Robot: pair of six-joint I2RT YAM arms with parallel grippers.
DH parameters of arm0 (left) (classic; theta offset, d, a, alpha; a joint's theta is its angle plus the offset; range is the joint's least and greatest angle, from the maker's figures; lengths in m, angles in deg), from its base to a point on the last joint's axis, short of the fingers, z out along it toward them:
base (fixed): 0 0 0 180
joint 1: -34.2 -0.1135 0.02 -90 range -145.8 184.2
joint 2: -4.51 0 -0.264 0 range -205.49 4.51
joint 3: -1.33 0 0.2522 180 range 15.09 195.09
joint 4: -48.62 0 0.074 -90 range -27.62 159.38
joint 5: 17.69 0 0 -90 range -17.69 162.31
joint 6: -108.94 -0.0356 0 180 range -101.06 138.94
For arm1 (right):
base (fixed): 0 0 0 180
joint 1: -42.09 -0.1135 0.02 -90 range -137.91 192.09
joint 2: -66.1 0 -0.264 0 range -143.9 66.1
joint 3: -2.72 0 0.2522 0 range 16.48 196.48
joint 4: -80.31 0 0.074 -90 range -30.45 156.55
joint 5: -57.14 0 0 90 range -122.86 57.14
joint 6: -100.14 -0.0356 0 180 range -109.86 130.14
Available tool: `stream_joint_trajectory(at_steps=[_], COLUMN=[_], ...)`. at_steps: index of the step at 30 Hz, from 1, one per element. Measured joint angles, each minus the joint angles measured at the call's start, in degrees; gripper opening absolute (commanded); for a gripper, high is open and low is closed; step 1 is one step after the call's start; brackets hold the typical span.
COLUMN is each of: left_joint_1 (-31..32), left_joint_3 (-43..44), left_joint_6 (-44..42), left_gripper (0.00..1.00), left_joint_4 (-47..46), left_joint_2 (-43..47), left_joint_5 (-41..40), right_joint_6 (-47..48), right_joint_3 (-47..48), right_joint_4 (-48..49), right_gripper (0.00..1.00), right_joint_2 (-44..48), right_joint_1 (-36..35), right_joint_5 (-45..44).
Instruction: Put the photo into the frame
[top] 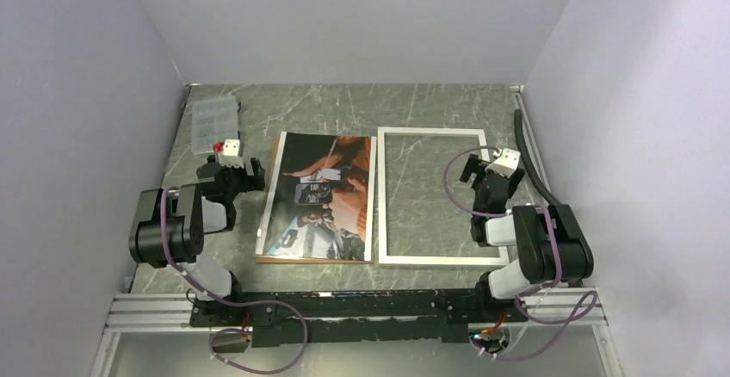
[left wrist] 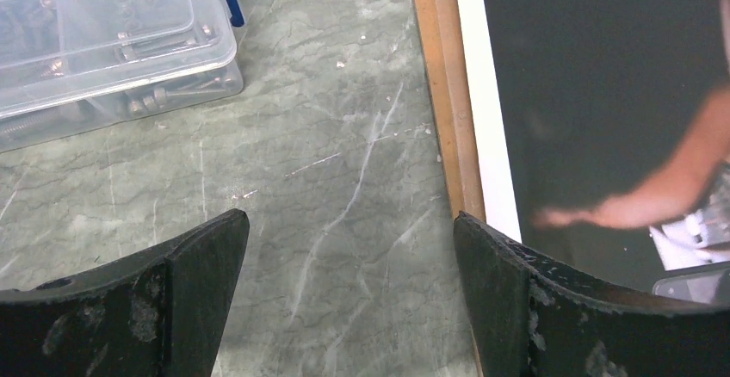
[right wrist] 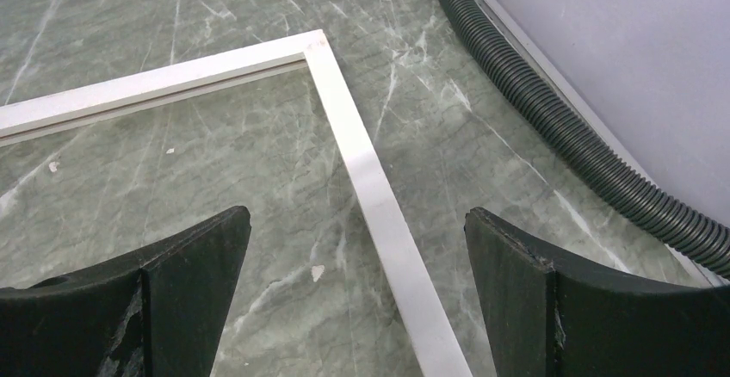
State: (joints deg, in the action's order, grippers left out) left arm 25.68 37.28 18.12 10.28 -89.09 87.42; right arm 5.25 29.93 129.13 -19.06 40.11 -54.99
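On the marbled table (top: 344,106), the white-bordered frame (top: 430,131) lies flat, the photo (top: 323,196) picture-up just beside it on a brown backing board (left wrist: 443,101). The left gripper (left wrist: 349,222), off the photo's outer edge, and the right gripper (right wrist: 357,218), above the frame's right rail, both hang spread wide and empty. The lift should go best pinching only the print's white margin, leaving the board.

Top camera looks down on the whole table (top: 344,101); close, low wrist cameras share with it the photo (left wrist: 603,93) (left) and frame (right wrist: 370,179) (right)
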Motion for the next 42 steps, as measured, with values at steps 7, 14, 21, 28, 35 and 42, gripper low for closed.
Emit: stream_joint_trajectory(at_steps=[7,14,21,28,35,42], left_joint_1=[-0.02,0.00,0.00,-0.02,-0.02,-0.07], left_joint_3=[0.00,0.00,0.00,9.64,28.50,43.82], left_joint_6=[0.00,0.00,0.02,-0.02,0.48,-0.02], left_gripper=[0.95,0.95,0.95,0.95,0.95,0.95], left_joint_4=[0.00,0.00,-0.02,18.95,42.29,67.10], left_joint_2=[0.00,0.00,0.00,4.81,11.50,11.54], left_joint_5=[0.00,0.00,0.00,-0.26,1.14,1.31], right_joint_6=[0.02,0.02,0.02,2.10,-7.67,-25.16], right_joint_3=[0.00,0.00,0.02,1.70,19.37,35.76], right_joint_4=[0.00,0.00,0.00,-7.82,-33.09,-49.70], right_gripper=[1.00,1.00,1.00,1.00,1.00,1.00], right_joint_2=[0.00,0.00,0.00,5.66,21.03,15.06], right_joint_1=[0.00,-0.04,-0.11,-4.31,-9.64,-6.67], right_joint_5=[-0.07,-0.09,-0.04,-4.57,-0.83,17.99])
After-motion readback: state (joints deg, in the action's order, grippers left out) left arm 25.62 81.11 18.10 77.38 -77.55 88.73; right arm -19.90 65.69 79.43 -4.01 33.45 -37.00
